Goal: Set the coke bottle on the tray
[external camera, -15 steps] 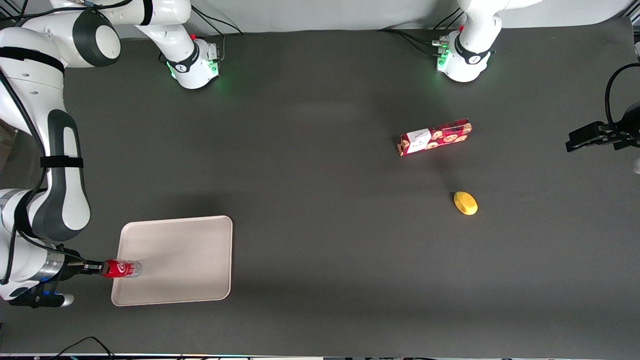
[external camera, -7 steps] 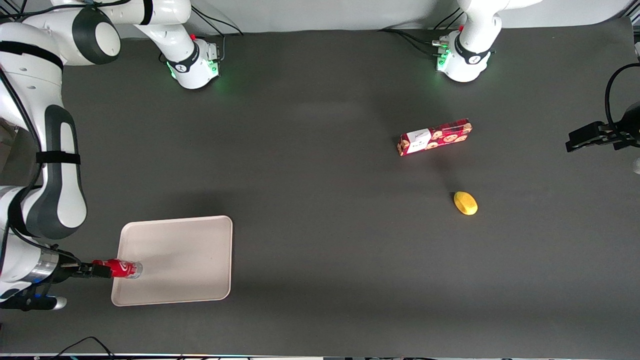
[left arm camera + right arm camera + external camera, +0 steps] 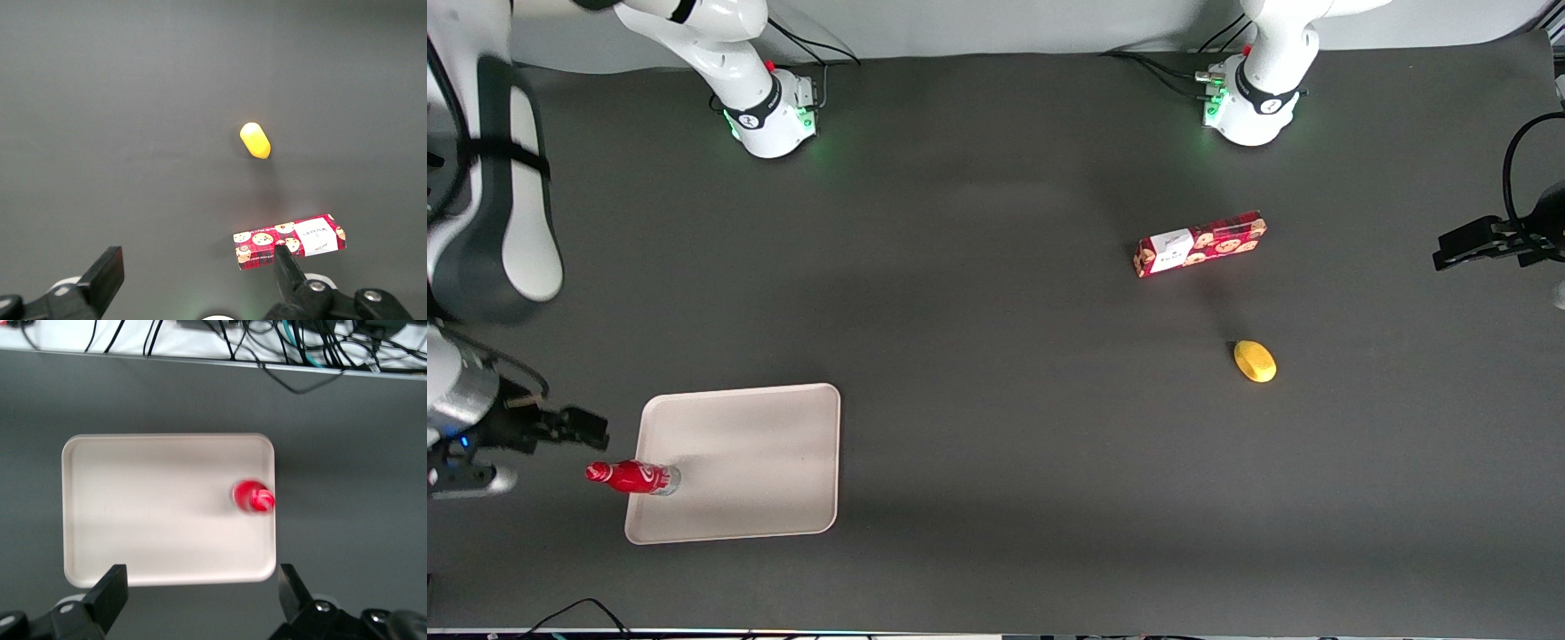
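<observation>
Standing upright just inside the tray's (image 3: 738,462) rim at the edge toward my working arm's end of the worktop (image 3: 996,356), the coke bottle (image 3: 636,476) has its long axis vertical, cap up; my tool (image 3: 200,600) hangs above it, spread wide and holding nothing, so in my judgement only a straight lift away is left. The bottle's white script cannot be read; the red cookie-patterned box (image 3: 1200,243) has a white label too small to read; a yellow lemon-like thing (image 3: 1255,361) lies nearer the front camera than the box.
</observation>
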You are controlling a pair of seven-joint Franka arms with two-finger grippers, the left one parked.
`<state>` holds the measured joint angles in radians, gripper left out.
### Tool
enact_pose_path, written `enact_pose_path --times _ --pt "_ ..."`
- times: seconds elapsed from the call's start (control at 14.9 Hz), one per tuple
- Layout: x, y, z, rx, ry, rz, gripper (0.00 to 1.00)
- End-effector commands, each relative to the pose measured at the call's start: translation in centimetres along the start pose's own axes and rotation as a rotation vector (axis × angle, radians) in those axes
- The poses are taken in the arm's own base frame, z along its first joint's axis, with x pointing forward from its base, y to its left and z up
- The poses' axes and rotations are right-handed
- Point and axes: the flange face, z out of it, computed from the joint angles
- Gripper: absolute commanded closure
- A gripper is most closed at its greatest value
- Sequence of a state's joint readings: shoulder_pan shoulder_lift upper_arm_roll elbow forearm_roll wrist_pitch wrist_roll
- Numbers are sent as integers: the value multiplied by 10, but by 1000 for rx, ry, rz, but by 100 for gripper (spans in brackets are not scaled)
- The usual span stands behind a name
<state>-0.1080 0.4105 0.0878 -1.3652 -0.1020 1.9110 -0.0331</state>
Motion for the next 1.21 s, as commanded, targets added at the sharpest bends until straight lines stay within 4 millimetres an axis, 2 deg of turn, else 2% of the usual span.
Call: enact_pose_path --times 0.0,0.2,0.34,0.47,0.54,0.81,1.14 --pt "-73 5 -71 2 -63 20 0" --pt "-103 13 -116 75 -83 92 0" --pt "-127 10 -133 80 -82 96 0" --pt "-154 8 -137 77 -92 89 0" --pt "-159 11 -140 77 -87 94 0" --pt "-168 9 -135 77 -107 101 0" --pt "-164 5 -129 79 -139 92 0"
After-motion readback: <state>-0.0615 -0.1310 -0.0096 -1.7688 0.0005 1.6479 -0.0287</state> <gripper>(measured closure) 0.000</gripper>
